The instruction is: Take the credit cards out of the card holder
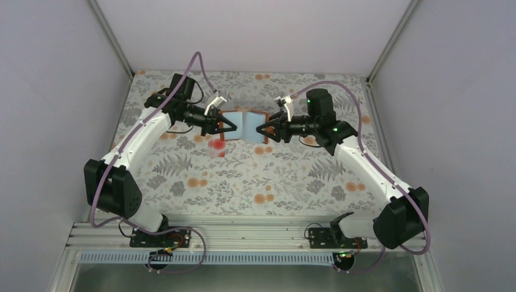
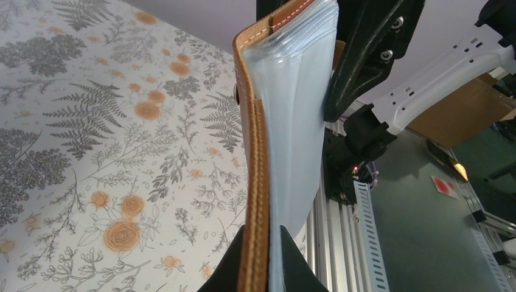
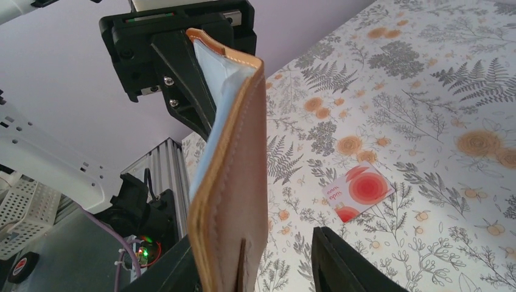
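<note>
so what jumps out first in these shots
A brown leather booklet-style card holder with grey-blue plastic sleeves hangs open above the floral tablecloth, far centre. The left gripper is clamped on its left edge; the right gripper stands open at its right edge. A pale card with red round blotches lies on the cloth beneath.

The left arm point(image 1: 137, 143) and right arm point(image 1: 365, 164) reach forward and bend inward, wrists level, tips facing each other closely. The left gripper point(image 1: 231, 126) is pinched tight on the card holder point(image 1: 246, 125); the right gripper point(image 1: 263, 130) has its fingers parted.
</note>
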